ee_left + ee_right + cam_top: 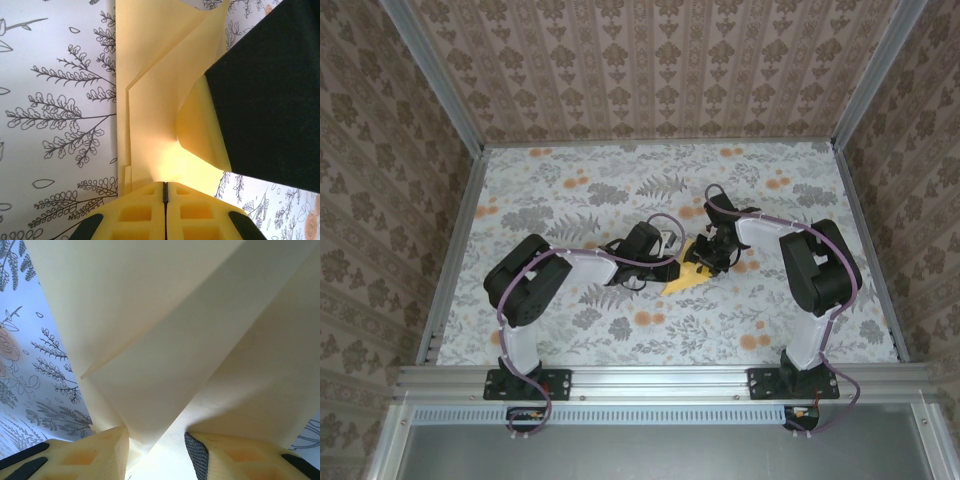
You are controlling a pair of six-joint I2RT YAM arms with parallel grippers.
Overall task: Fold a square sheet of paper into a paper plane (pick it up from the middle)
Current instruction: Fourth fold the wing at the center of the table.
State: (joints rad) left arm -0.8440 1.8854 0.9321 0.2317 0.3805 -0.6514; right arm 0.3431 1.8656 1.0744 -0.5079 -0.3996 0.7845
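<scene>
My left gripper (165, 187) pinches the folded yellow paper sheet (686, 279) - fingers tight together - at the middle of the floral table (570, 200). The right gripper (155, 442) stands half-open, straddling a fold.

A worktop (570, 190) lies under a white cloth printed with grey leaf sprays and small orange flower blotches (645, 318). Walls papered in a brown damask pattern (660, 70) close it in at the back and on both sides. Silver aluminium rails (660, 380) run along the near edge, and slanted aluminium posts (430, 70) rise at the back corners. A plain grey panel (650, 455) sits below the near rails. Seen close, the cloth carries dark fern sprigs (60, 105).
</scene>
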